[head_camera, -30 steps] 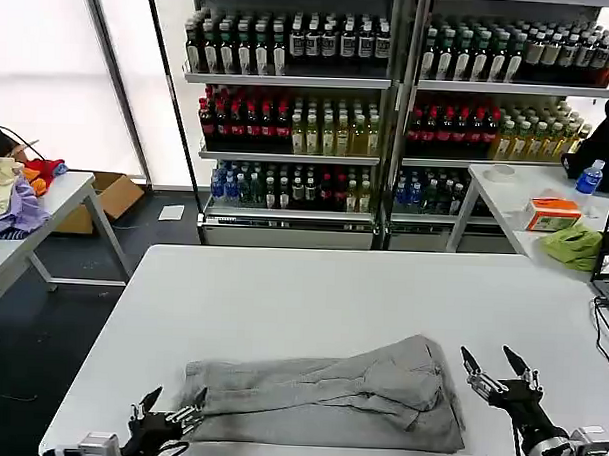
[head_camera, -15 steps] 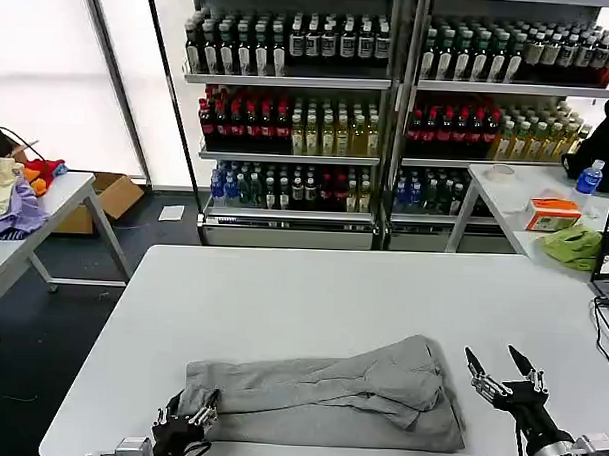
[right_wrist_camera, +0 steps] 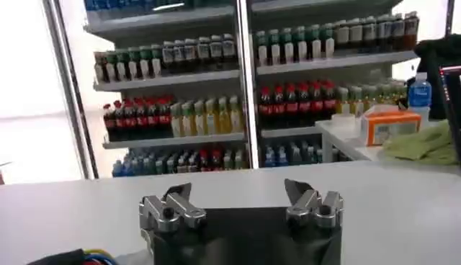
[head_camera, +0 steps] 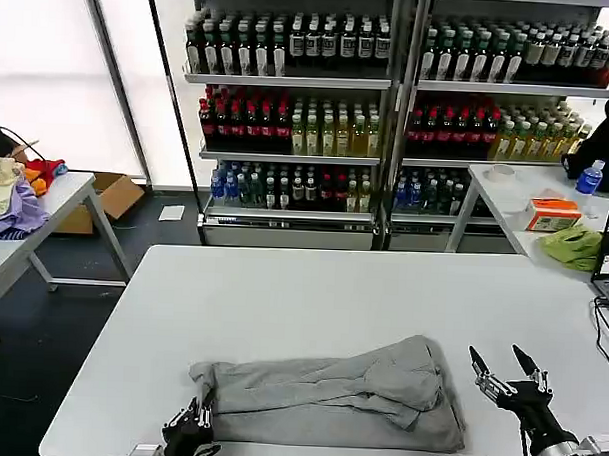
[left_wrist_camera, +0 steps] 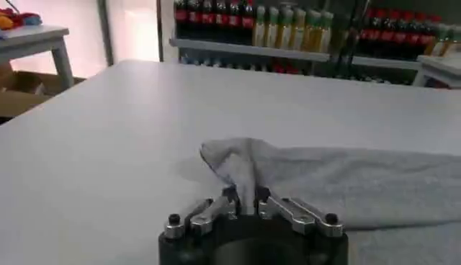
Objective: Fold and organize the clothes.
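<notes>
Left claw (head_camera: 192,421) (left_wrist_camera: 244,204) clamped on bunched corner of crumpled light grey cotton shirt (head_camera: 329,391) (left_wrist_camera: 346,180), corner lifted slightly off white surface (head_camera: 312,298) (left_wrist_camera: 94,144). Shirt lies roughly folded along surface's near edge. Right claw (head_camera: 508,369) (right_wrist_camera: 241,198) just beside shirt's right end, fingers spread wide, holding nothing, above surface.

no readable text, labels or numbers
</notes>
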Motion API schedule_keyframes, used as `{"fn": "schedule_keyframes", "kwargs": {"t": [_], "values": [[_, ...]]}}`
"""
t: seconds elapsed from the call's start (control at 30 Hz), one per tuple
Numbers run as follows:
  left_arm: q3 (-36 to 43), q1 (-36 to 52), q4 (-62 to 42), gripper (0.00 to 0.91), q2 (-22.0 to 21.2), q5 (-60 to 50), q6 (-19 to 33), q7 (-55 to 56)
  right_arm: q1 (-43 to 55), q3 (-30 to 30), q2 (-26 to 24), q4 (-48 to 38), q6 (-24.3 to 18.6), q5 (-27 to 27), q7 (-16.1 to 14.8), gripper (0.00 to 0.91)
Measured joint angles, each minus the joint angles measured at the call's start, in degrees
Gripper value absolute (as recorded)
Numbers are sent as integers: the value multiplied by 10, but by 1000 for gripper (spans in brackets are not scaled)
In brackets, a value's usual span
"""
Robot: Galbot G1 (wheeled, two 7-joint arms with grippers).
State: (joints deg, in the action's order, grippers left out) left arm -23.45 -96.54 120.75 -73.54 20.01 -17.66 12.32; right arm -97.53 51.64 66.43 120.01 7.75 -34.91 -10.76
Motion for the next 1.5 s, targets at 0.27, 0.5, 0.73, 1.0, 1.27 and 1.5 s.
{"fn": "schedule_keyframes", "kwargs": {"t": [0.27, 0.5, 0.73, 1.0, 1.27, 1.5], "values": [[-75, 24, 3, 0, 36, 37, 10, -35, 0, 8, -5, 3, 5, -14, 1, 907], [-205, 27, -35, 0, 102, 101, 9, -70, -2, 8, -7, 3, 5, -21, 1, 907], [-312, 30, -71, 0, 167, 136, -4, -93, -4, 11, -8, 4, 5, -27, 1, 907], [-331, 33, -42, 0, 214, 175, -20, -98, -6, 6, 0, 10, 4, -28, 1, 907], [-186, 71, 13, 0, 217, 221, -29, -81, 2, -11, 13, 15, 6, -18, 0, 907], [-37, 127, 17, 0, 189, 232, -44, -72, 0, -15, 20, 19, 7, -12, -1, 907]]}}
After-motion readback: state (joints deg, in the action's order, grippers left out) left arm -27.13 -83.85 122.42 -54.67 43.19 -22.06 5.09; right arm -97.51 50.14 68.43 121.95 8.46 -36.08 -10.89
